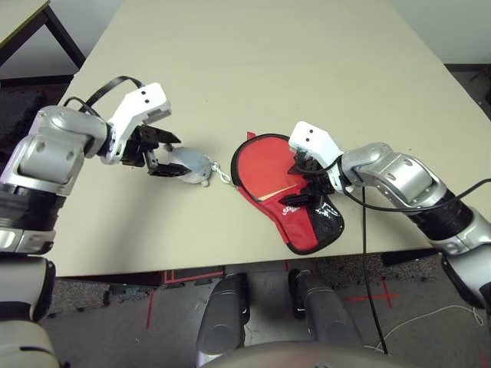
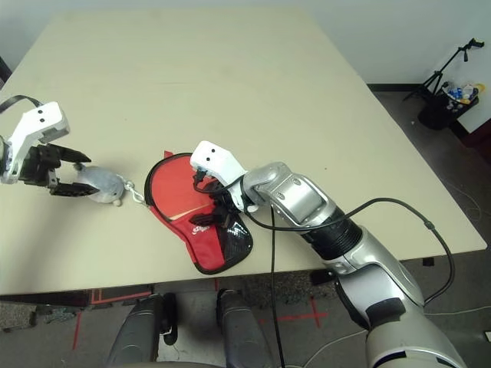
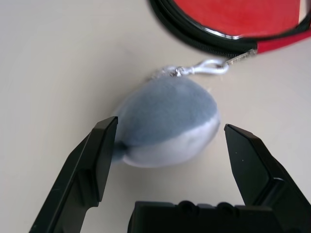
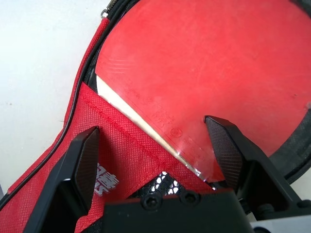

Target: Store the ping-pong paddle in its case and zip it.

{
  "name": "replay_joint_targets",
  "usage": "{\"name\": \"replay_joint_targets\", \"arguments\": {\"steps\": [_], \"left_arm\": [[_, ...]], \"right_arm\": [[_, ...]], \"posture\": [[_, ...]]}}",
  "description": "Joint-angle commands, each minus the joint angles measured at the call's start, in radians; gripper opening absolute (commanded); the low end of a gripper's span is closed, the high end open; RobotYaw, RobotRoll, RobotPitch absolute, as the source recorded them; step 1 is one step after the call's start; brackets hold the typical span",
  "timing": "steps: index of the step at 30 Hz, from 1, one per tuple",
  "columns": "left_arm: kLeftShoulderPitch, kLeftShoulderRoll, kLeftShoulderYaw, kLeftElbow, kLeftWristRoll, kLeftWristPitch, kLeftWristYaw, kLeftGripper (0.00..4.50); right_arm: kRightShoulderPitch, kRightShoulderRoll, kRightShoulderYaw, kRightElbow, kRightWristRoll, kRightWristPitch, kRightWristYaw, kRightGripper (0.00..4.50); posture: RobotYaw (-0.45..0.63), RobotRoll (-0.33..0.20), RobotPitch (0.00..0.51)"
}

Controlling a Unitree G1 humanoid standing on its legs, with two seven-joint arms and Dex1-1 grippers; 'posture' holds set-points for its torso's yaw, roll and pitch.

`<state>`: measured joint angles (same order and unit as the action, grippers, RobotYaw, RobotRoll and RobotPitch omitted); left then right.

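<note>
The case (image 1: pixel 311 230) lies open near the table's front edge, red with black piping and a black mesh end (image 1: pixel 330 218). The ping-pong paddle (image 4: pixel 209 63) rests inside it, red face up, its handle tucked under the case's red flap (image 4: pixel 121 160). My right gripper (image 1: pixel 298 184) hovers open over the paddle's neck, one finger on each side. To the case's left lies a small grey-white plush toy, clipped by a silver clasp (image 3: pixel 211 65) to the case's zipper end. My left gripper (image 1: pixel 170 156) is open with its fingers either side of the plush toy.
The beige table (image 1: pixel 253 69) stretches away bare beyond the arms. Its front edge (image 1: pixel 192 270) runs just below the case. A black cable (image 1: pixel 364 253) hangs from my right arm over that edge. A dark table corner (image 1: pixel 23 23) stands at the far left.
</note>
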<state>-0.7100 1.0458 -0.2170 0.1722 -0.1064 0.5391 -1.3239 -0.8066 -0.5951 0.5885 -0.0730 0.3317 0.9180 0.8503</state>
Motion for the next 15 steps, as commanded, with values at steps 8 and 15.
{"name": "replay_joint_targets", "arguments": {"steps": [8,15], "left_arm": [[0.043,-0.069,-0.103,0.092,0.125,-0.112,-0.015,4.50],[0.016,-0.143,-0.104,0.156,0.170,-0.158,0.010,3.90]], "right_arm": [[0.023,0.033,-0.024,0.043,-0.058,0.025,0.023,4.47],[0.020,0.054,-0.041,0.052,-0.077,0.028,0.030,4.50]], "posture": [[0.06,0.000,0.156],[0.05,0.000,0.157]]}}
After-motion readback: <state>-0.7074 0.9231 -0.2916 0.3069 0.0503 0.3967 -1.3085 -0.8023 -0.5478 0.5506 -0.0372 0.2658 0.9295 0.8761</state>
